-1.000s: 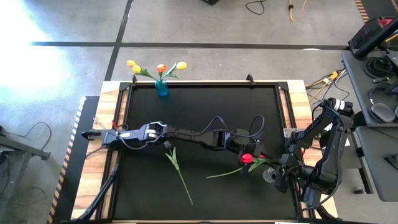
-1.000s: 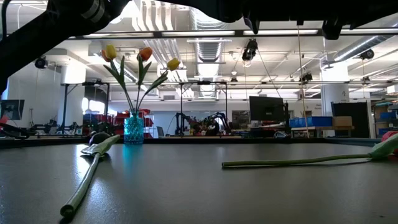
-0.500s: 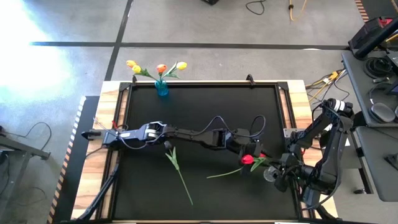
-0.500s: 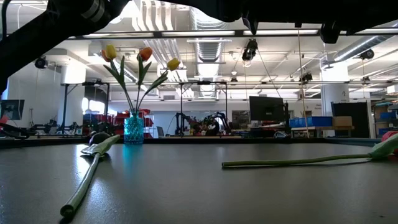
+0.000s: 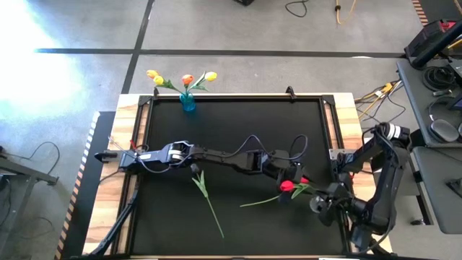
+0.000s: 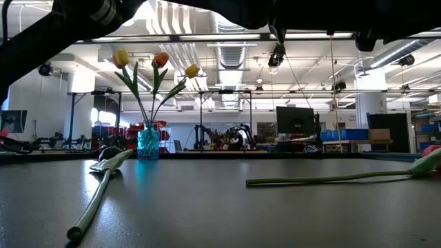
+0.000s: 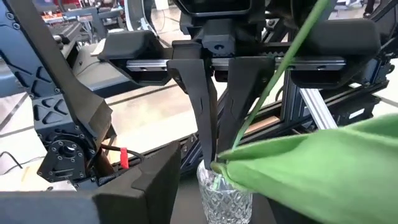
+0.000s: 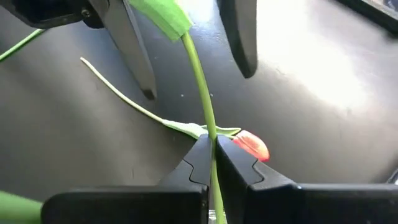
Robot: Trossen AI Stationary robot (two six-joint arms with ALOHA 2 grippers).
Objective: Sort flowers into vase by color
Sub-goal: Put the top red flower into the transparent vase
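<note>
So the right pincer (image 8: 211,146) is being kept clenched on a thin green stem (image 8: 198,68), down at the lower right of the tabletop (image 5: 238,130) in the high view. In the left wrist view that stem is being held right over a small clear glass vase (image 7: 224,193), with a big green leaf filling the lower right of the frame. The colour of that flower's head can't be made out.

The left pincer (image 5: 294,175) is being held just beside it, right of centre in the high view. Its fingers are spread wide and released, with the held stem running up between them.

A red tulip (image 8: 252,146) is lying flat on the tabletop right under both pincers, stem trailing off toward the lower middle of the high view. Another flower (image 5: 208,195) is lying loose left of centre, right beside the left arm.

Yellow and orange tulips are being kept in a blue vase (image 5: 188,102) at the upper left edge of the tabletop.
</note>
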